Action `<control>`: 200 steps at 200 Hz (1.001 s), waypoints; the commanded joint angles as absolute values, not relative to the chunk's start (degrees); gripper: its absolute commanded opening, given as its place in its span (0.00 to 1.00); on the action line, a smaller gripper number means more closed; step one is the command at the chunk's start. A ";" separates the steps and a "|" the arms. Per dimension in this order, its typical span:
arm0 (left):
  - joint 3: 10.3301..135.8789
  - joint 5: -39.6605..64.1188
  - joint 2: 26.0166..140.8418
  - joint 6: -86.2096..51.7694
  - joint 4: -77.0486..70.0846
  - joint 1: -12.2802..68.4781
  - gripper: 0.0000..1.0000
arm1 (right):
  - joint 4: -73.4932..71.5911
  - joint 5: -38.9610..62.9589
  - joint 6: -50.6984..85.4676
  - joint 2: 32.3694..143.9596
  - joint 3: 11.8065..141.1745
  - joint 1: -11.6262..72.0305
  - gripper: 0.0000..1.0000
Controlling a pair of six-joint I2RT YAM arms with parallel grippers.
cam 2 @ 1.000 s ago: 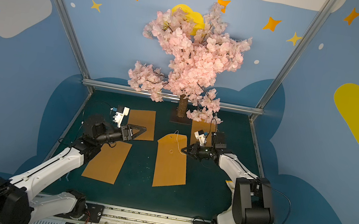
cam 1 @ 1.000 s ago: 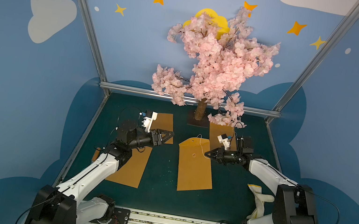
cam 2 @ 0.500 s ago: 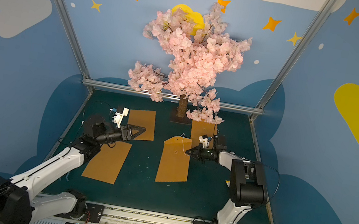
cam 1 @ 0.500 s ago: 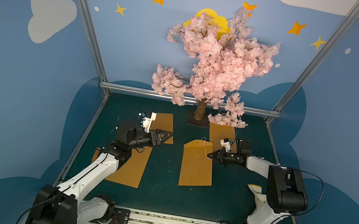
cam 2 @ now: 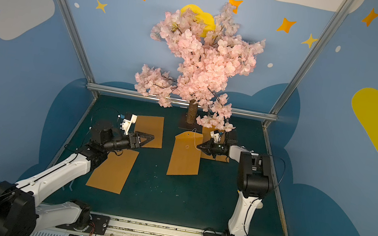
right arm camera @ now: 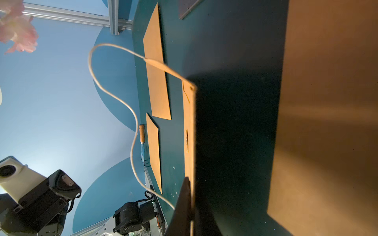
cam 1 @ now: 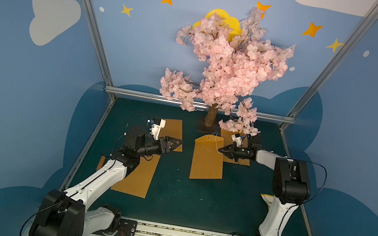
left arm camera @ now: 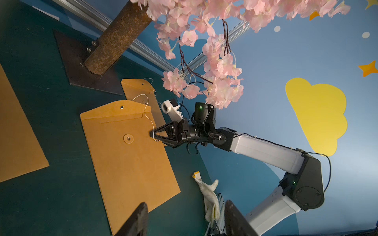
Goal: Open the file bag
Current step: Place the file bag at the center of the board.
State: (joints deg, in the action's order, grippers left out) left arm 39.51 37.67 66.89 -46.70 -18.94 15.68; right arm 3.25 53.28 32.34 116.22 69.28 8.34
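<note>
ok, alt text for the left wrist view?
The right arm, jaws shut, pinches the side edge of a kraft file bag held above the green table. A blossom tree stands behind; a white glove lies nearby.

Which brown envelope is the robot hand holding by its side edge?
The middle file bag, the one with the round button showing. The right hand pinches its side edge. No hand holds the other three envelopes.

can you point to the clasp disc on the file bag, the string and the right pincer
clasp disc (left arm camera: 128, 138), left wrist view, its centre rivet
string (right arm camera: 89, 60), right wrist view, outer bend of its loop
right pincer (left arm camera: 151, 135), left wrist view, between its shut tips
</note>
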 commanded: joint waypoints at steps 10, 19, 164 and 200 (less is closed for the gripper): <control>39.73 37.88 67.31 -46.05 -19.56 15.38 0.60 | 4.56 54.49 33.24 119.48 73.78 9.00 0.00; 39.73 37.97 67.26 -46.07 -19.59 15.38 0.60 | 4.61 54.54 33.57 120.45 75.03 9.35 0.01; 38.41 37.88 64.16 -45.40 -17.75 14.52 0.60 | 8.97 50.25 32.63 122.62 79.86 10.93 0.34; 38.08 37.70 63.39 -45.28 -16.87 14.30 0.60 | 10.61 48.60 31.35 120.67 79.66 10.99 0.45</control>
State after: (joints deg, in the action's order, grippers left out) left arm 38.70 37.67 64.75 -46.46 -18.44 14.63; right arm 8.21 50.28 33.19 123.35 78.85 10.98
